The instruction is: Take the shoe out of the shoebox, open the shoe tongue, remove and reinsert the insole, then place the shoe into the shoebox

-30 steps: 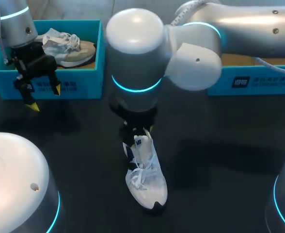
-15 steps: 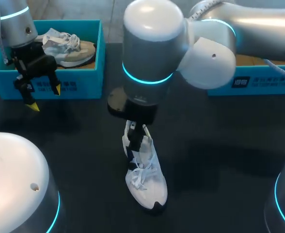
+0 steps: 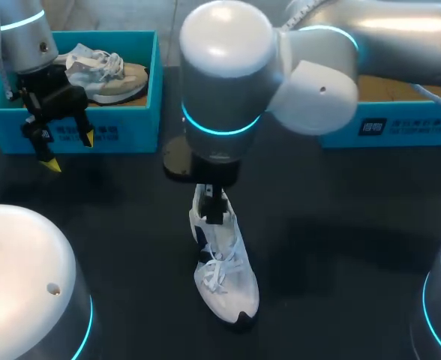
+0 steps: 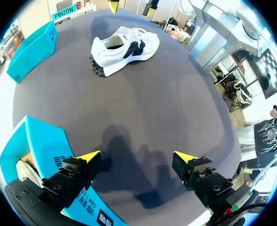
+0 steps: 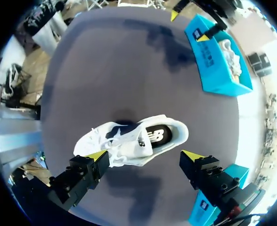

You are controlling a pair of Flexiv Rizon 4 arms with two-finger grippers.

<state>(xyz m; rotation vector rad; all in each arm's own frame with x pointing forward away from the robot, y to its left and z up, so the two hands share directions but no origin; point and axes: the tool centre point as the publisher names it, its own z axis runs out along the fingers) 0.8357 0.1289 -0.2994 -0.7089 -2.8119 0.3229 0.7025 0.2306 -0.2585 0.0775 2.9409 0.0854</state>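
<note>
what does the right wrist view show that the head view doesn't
Only the right wrist view: the dark insole inside the white shoe, and the right gripper, open, over it. Only the head view: the right arm, which covers the shoe's heel end. Both: the white shoe on the table, the left gripper and the blue shoebox holding a second shoe.

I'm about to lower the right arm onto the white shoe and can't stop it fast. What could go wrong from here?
1. The right gripper hangs open over the white shoe. Its loose laces could snag a finger.
2. In the head view the right arm hides the shoe's heel, so contact is hard to judge there.
3. The left shoebox already holds another shoe, so the white shoe likely won't fit there.
</note>
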